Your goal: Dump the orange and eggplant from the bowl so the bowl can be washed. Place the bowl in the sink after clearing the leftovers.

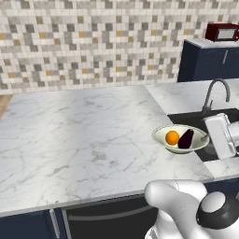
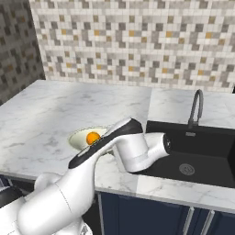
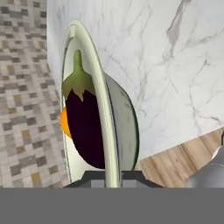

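The cream-white bowl is at the right end of the marble counter, just beside the black sink. Inside it lie the orange and, to its right, the dark eggplant. My gripper comes in from the right and is shut on the bowl's right rim. In the hand view the bowl appears edge-on, its thin rim pinched in the gripper, with the eggplant in front of the orange. From the right base view my arm covers most of the bowl; the orange still shows.
A grey gooseneck faucet stands behind the sink, whose round drain is bare. Marble counter stretches wide to the left. A red microwave sits on a dark cabinet at the back right.
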